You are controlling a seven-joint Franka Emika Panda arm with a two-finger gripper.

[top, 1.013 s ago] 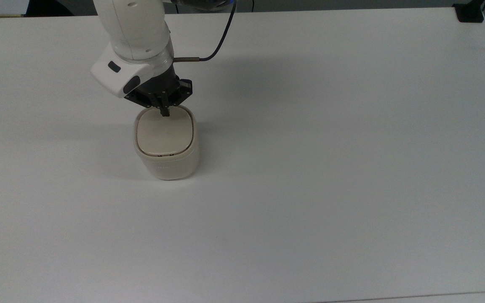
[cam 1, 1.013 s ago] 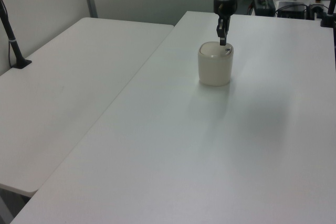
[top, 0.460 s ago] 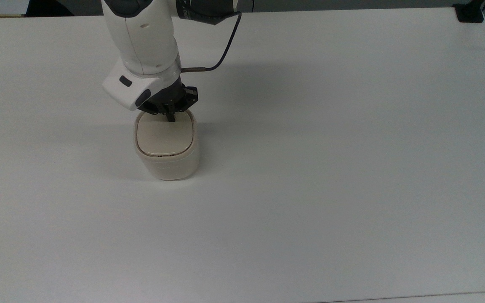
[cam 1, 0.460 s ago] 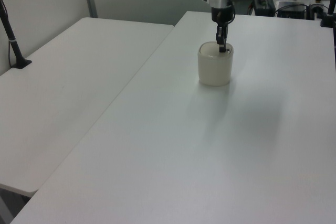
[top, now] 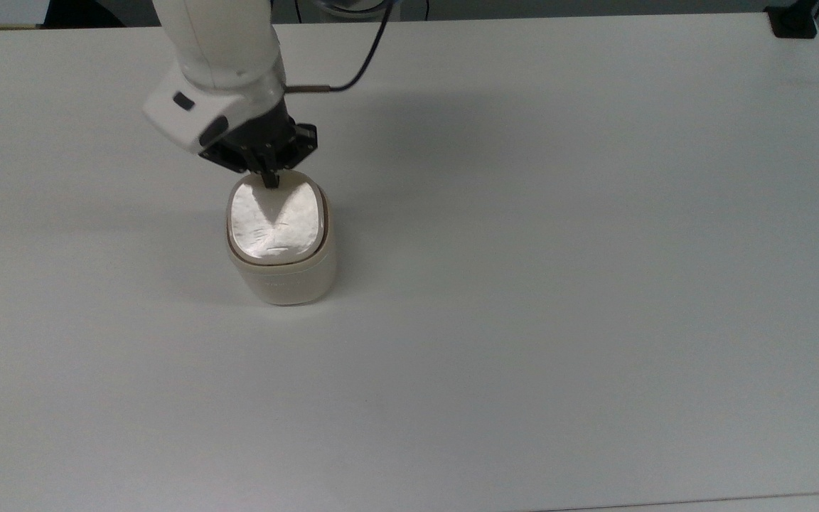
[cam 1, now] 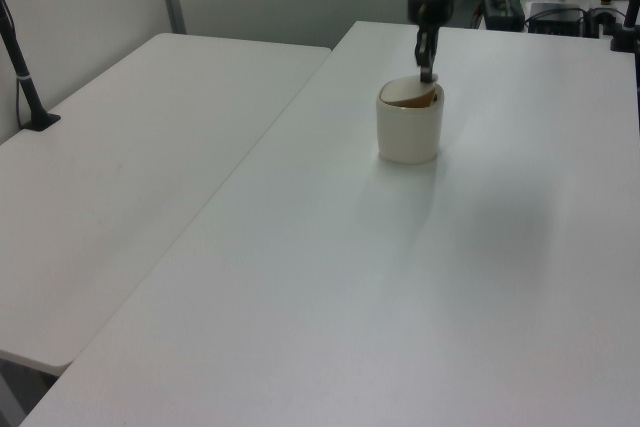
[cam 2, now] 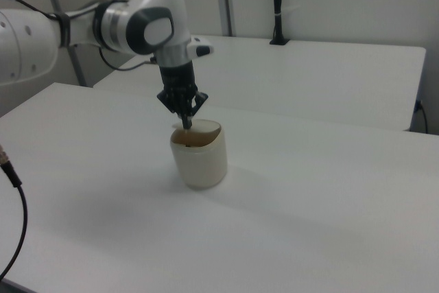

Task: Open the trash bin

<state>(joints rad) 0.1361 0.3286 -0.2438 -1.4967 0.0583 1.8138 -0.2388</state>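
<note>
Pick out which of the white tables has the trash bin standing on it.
The table under the gripper: the cream trash bin stands on it, lid tilted up. The neighbouring table, on the left view's left, carries only a black post.

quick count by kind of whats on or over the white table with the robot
trash bin: 1
bin lid, tipped up at one edge: 1
robot arm: 1
end effector, over the lid's far edge in the top view: 1
cable: 1
Total: 5

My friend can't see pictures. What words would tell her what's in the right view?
A white robot arm's black gripper points down at the back rim of a small cream trash bin on a white table. The bin's lid is tilted up, showing a dark gap.
</note>
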